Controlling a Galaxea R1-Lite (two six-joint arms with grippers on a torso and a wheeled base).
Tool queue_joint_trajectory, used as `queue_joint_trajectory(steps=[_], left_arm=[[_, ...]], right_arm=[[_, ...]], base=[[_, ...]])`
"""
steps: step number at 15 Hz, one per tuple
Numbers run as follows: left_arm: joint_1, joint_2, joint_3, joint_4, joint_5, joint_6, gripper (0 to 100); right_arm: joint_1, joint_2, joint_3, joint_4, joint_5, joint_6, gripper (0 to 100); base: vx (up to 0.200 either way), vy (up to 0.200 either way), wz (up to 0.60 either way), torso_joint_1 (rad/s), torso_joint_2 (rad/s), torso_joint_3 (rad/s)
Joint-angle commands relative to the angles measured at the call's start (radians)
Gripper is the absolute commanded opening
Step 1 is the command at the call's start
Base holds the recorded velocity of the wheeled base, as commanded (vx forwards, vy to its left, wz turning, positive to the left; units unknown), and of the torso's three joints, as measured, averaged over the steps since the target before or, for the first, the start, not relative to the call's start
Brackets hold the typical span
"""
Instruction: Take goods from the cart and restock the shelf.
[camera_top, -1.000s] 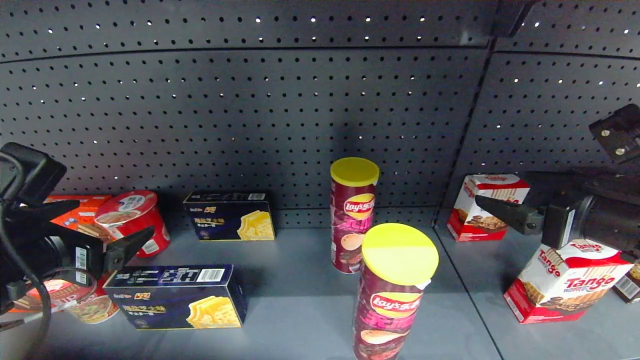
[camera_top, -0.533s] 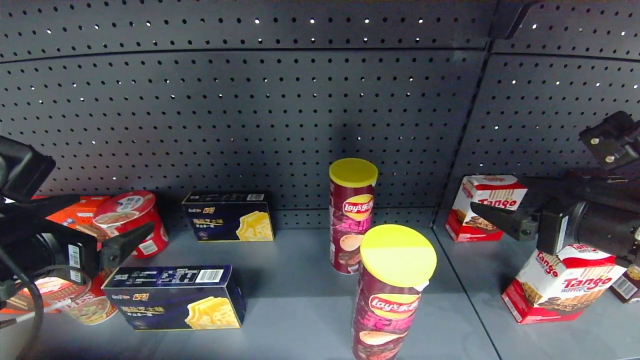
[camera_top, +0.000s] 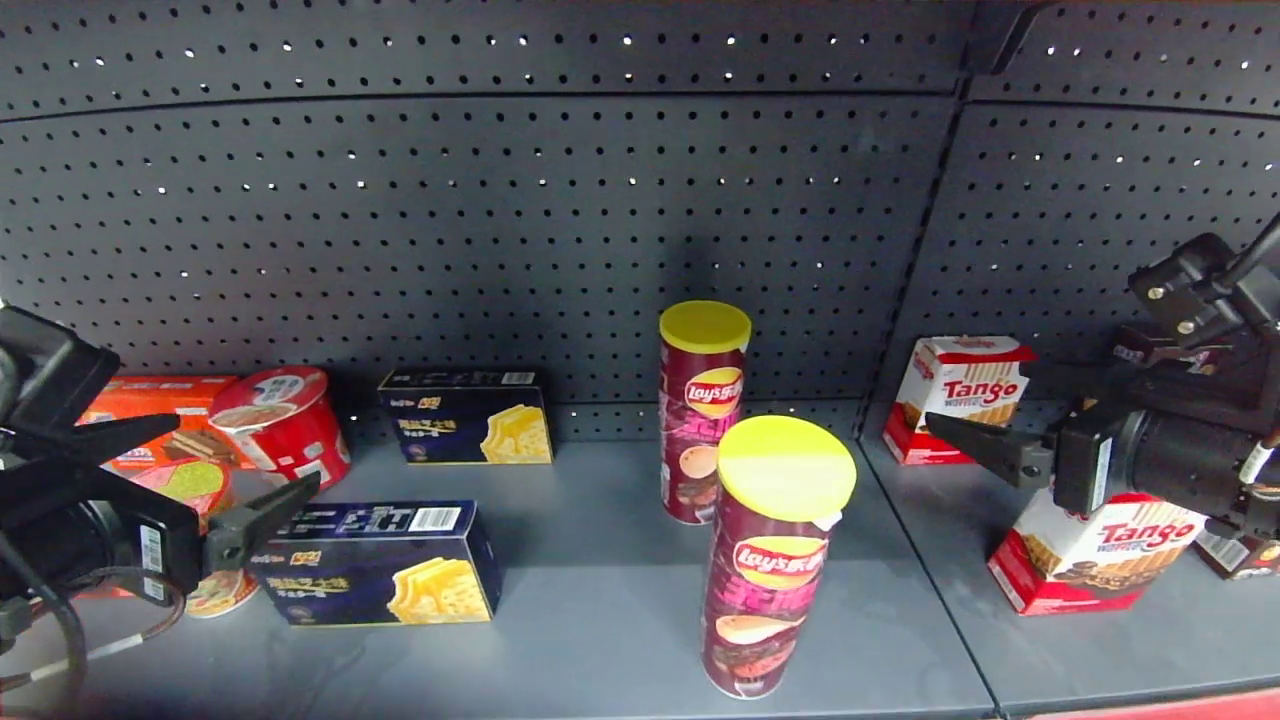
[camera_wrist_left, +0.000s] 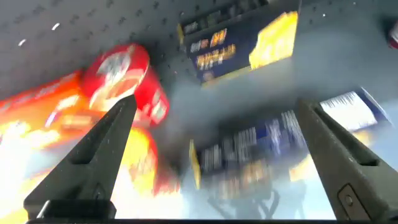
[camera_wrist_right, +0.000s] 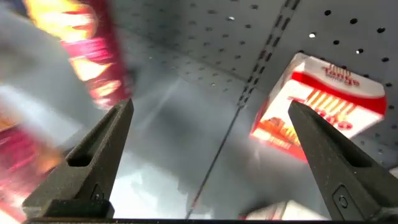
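Left gripper (camera_wrist_left: 214, 109) and right gripper (camera_wrist_right: 210, 106) gape wide, seemingly holding nothing.

We find the widest bare stretch of the shelf (camera_top: 600, 640) between the front blue box (camera_top: 385, 562) and the front can (camera_top: 770, 560). It is open from the front edge to the back wall, narrowing between the rear blue box (camera_top: 468, 416) and the rear can (camera_top: 703, 410). Both cans stand upright, close together. Toward the right end a bare lane separates them from two wafer boxes (camera_top: 1085, 560). A red cup (camera_top: 283, 425) crowds the left end.
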Motion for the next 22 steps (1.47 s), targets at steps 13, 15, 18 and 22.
queue_joint_trajectory(steps=[13,15,18,22], left_arm=[[0.002,-0.002,-0.002,0.0,-0.002,-0.003,100],[0.002,-0.002,-0.002,-0.002,-0.002,-0.003,100],[0.002,-0.004,0.003,-0.002,-0.003,-0.003,100],[0.002,-0.002,0.003,-0.002,-0.003,-0.003,100]], right_arm=[[0.011,-0.002,0.008,-0.016,-0.108,-0.005,100],[0.017,0.001,0.014,-0.013,-0.117,-0.008,100],[0.031,0.001,0.048,-0.018,-0.119,-0.031,100],[0.028,0.0,0.053,-0.016,-0.131,-0.034,100]], base=[[0.0,0.0,0.0,0.0,0.0,0.0],[0.0,0.0,0.0,0.0,0.0,0.0],[0.0,0.0,0.0,0.0,0.0,0.0],[0.0,0.0,0.0,0.0,0.0,0.0]])
